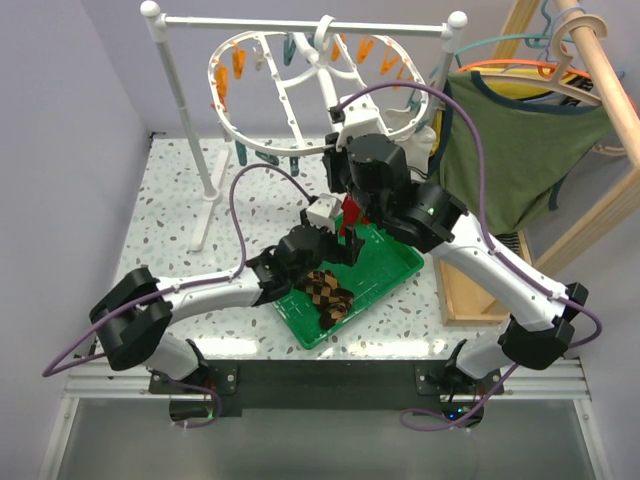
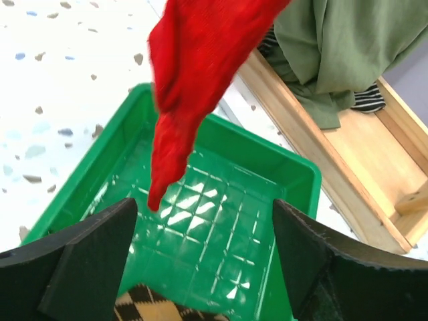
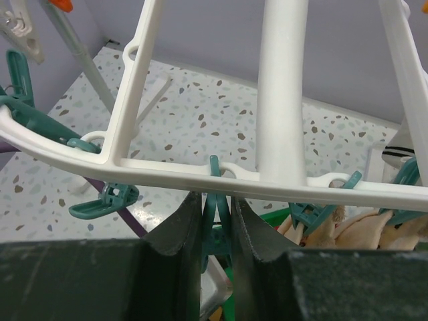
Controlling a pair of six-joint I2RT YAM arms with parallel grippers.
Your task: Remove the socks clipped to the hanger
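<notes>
left gripper (image 2: 204, 224) is spread wide, both black pads (image 2: 93, 261) apart with nothing pinched. the red sock (image 2: 194, 73) dangles from above into that gap, and its toe ends just beside the left-hand pad without quite touching it. below the open jaws is the green tray (image 2: 281, 167), and a checkered sock (image 2: 154, 304) peeks in at the near edge, right under the jaws. from overhead the checkered socks (image 1: 328, 295) lie in the tray on the near side of the left gripper, loose and off the hanger. up top, the right gripper (image 3: 215, 207) has its jaws pressed together on a teal clip (image 3: 215, 234) that hangs straight down from the rim of the white hanger (image 3: 167, 164), the rim running just above the fingertips. to the right of those jaws a pale sock (image 3: 324, 227) is bunched under the rim among more teal clips. the top of the red sock is hidden behind the right gripper in the overhead view, so i can't tell whether the squeezed clip is the one holding it. beyond the tray, past the left jaws, a green top (image 2: 341, 47) drapes over a wooden frame (image 2: 361, 147).
</notes>
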